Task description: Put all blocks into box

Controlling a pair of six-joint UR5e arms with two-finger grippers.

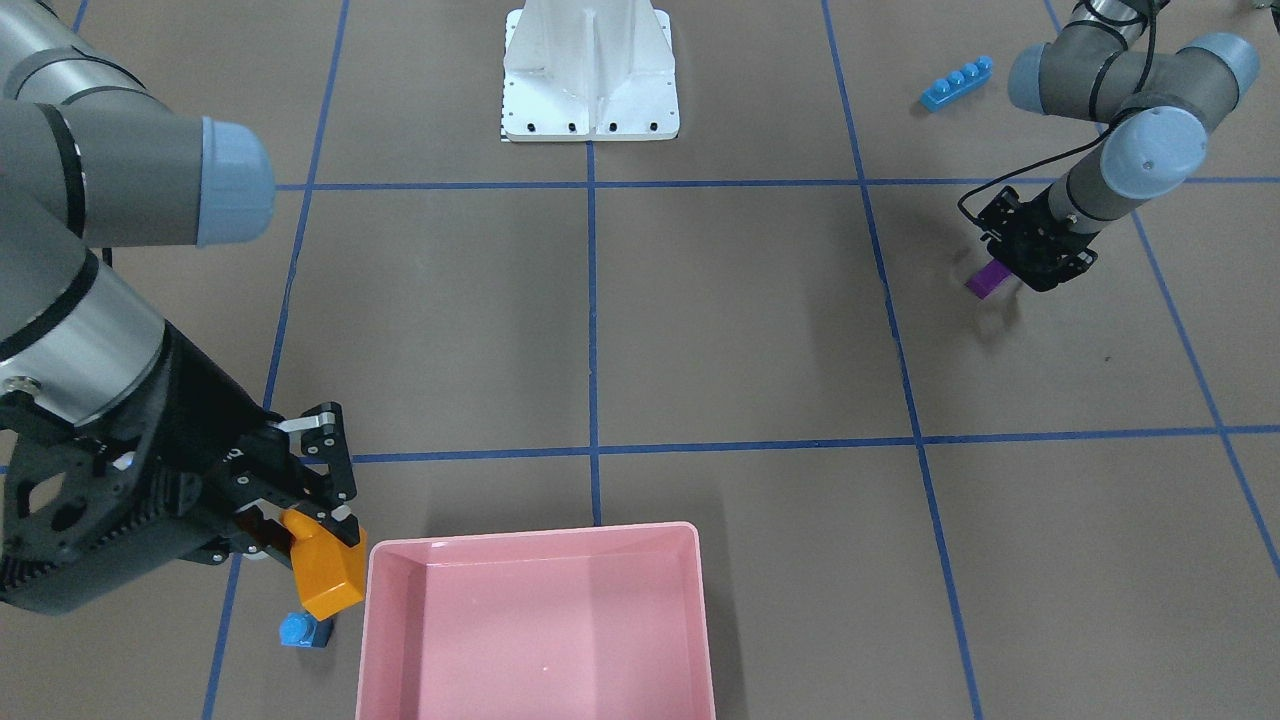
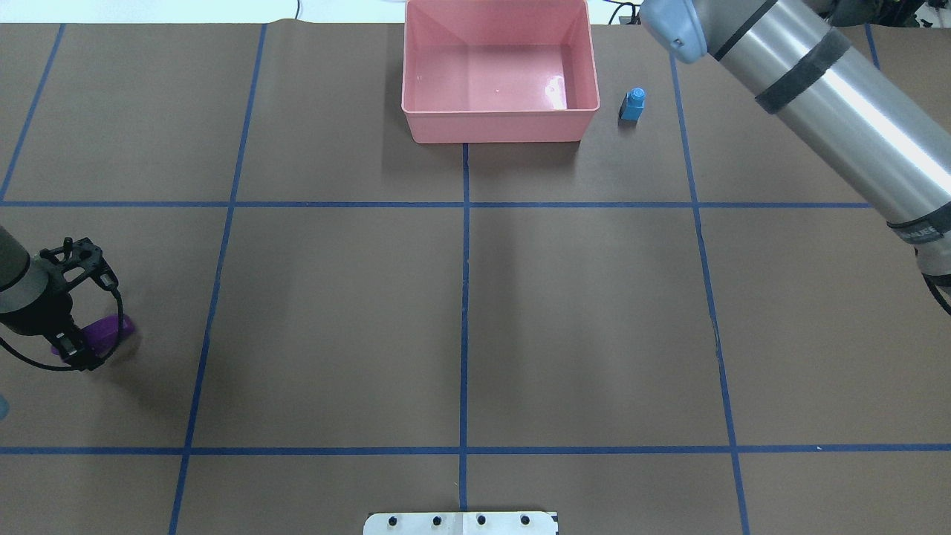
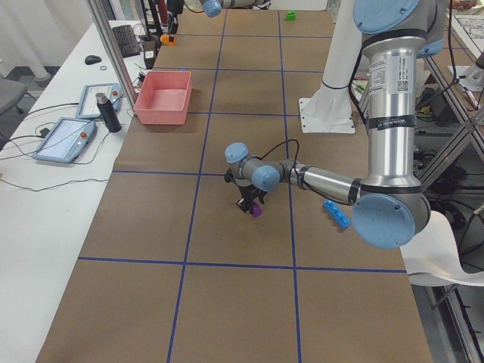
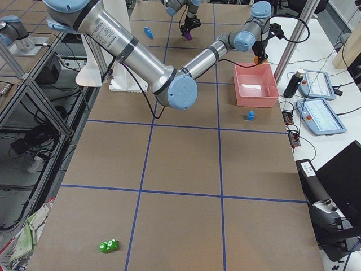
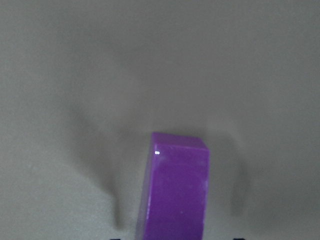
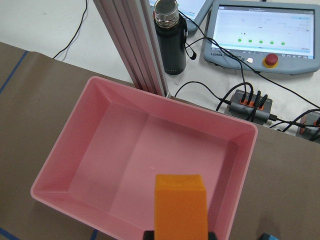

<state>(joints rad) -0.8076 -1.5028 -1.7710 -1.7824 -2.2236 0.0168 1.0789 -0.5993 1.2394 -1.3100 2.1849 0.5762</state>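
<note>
My right gripper [image 1: 305, 525] is shut on the orange sloped block [image 1: 325, 565], held in the air just outside a corner of the pink box [image 1: 530, 533]. In the right wrist view the orange block [image 6: 181, 205] hangs in front of the box [image 6: 62, 134], which holds nothing. The blue cube [image 1: 300, 630] stands on the table beside the box [image 2: 498, 126]. My left gripper [image 1: 1000, 272] is closing on the purple wedge [image 1: 990, 280], a little above the table. The long blue bar [image 1: 957, 83] lies behind that arm. The green block [image 4: 108, 245] lies far off.
The white pedestal base [image 1: 590, 75] stands at the robot's side of the table. Beyond the box are an aluminium post [image 6: 132, 45], a black bottle [image 6: 170, 37], control tablets [image 6: 265, 35] and cables. Blue tape lines cross the brown table.
</note>
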